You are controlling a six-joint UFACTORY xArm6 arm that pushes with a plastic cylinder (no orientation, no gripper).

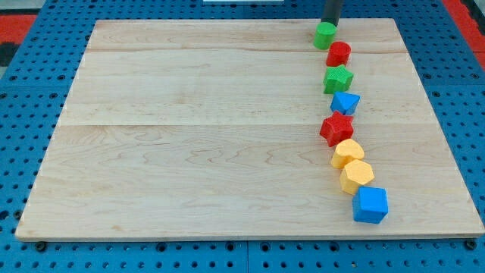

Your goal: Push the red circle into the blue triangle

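Barely begun: tip (326,23) at top right touching green circle (324,35), no claw fitted so nothing to tell, red circle (339,53) just below, separated from blue triangle (345,102) by green star (338,78).

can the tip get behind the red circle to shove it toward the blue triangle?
Probably not directly: my tip sits at the green circle, and the green star lies between the red circle and the blue triangle.

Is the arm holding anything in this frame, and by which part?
Nothing is held. My tip only sits at the top edge of the green circle, above the red circle.
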